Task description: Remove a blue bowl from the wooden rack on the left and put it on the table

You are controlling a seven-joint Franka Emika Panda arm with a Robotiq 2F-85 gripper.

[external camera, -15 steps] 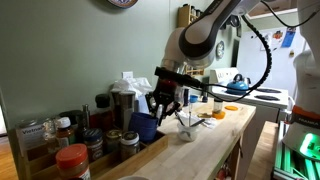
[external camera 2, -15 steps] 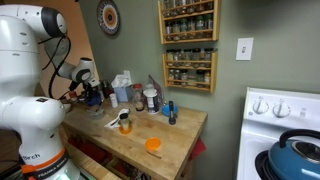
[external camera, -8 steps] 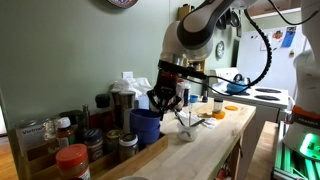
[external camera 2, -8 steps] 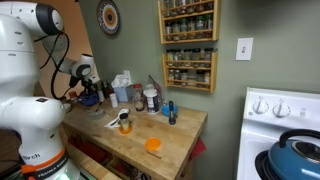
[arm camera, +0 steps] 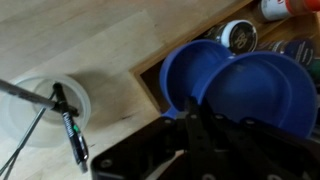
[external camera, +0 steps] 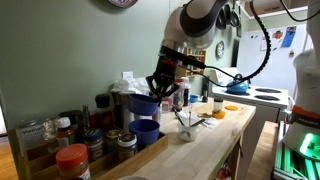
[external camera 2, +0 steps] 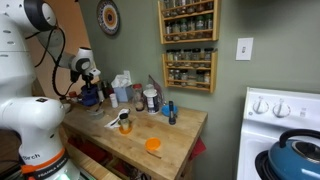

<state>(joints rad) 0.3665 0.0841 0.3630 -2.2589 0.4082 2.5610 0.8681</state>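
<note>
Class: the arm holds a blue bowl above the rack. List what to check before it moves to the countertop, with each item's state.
1. Claw shut on the blue bowl: ok.
2. Held bowl apart from the second blue bowl in the wooden rack: ok.
3. Bare countertop free for set-down: ok.
4. Clear container out of the path: cannot tell.
5. Grip firm enough: cannot tell.
</note>
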